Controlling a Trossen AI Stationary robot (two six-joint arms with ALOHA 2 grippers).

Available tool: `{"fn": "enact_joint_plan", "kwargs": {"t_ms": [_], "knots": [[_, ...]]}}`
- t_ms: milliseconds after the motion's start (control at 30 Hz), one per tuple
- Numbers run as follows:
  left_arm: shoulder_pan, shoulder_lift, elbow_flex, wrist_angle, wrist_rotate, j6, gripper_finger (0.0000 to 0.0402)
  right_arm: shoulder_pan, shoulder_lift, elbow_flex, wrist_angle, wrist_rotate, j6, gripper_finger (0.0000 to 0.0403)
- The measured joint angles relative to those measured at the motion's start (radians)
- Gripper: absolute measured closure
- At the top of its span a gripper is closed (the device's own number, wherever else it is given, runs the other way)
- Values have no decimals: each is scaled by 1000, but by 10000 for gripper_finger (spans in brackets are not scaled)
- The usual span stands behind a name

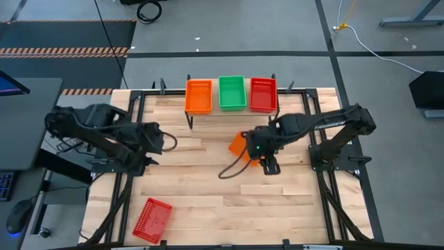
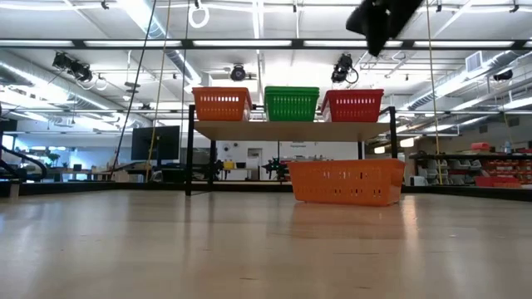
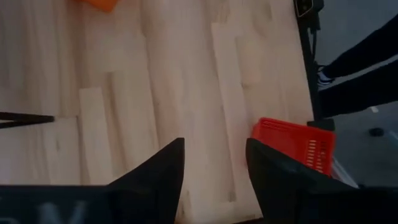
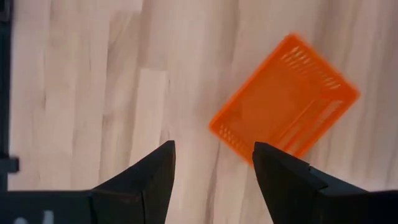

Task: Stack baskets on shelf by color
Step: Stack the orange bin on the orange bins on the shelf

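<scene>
The shelf [image 1: 232, 111] stands at the far edge of the table [image 1: 208, 201] with three stacks on top: orange baskets [image 1: 198, 96] on the left, green baskets [image 1: 232, 93] in the middle, red baskets [image 1: 263, 94] on the right. How many lie in each stack cannot be told. Two are left on the table: a loose orange basket [image 1: 239, 146] just in front of the shelf, lying at an angle to the planks, and a loose red basket [image 1: 152, 220] at the near left edge. The right gripper [image 4: 213, 155] hangs above the table beside the loose orange basket, fingers spread and empty, so picking that one up looks like the step in hand. To do it well, the gripper should turn to line up with the skewed basket, come down over one wall so a finger goes inside and the other outside, close firmly on the rim, then lift high enough to clear the shelf top before moving to the left stack and lowering it square, so it nests rather than perching crooked. The left gripper [image 3: 211, 163] moves over the left side of the table, fingers apart and holding nothing, with the red basket in its view. No brand, label or writing can be read anywhere
</scene>
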Motion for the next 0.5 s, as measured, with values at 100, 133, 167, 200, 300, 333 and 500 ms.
{"fn": "enact_joint_plan", "kwargs": {"t_ms": [100,133,167,200,300,333,500], "knots": [[-56,-13,-81,43,-18,-66,224,20,0,-72,7,16,22,183],[-76,-21,-115,58,-30,-89,223,24,0,-98,11,25,28,183],[-94,-29,-148,75,-42,-116,222,25,0,-124,21,34,32,183],[-111,-38,-179,98,-56,-142,222,26,1,-148,34,39,33,183],[-156,-51,-252,192,-92,-211,223,25,1,-213,111,42,19,183],[-168,-53,-268,223,-102,-232,224,25,1,-234,139,42,8,183],[-212,-54,-286,306,-158,-330,229,29,1,-320,276,42,-82,183]]}}
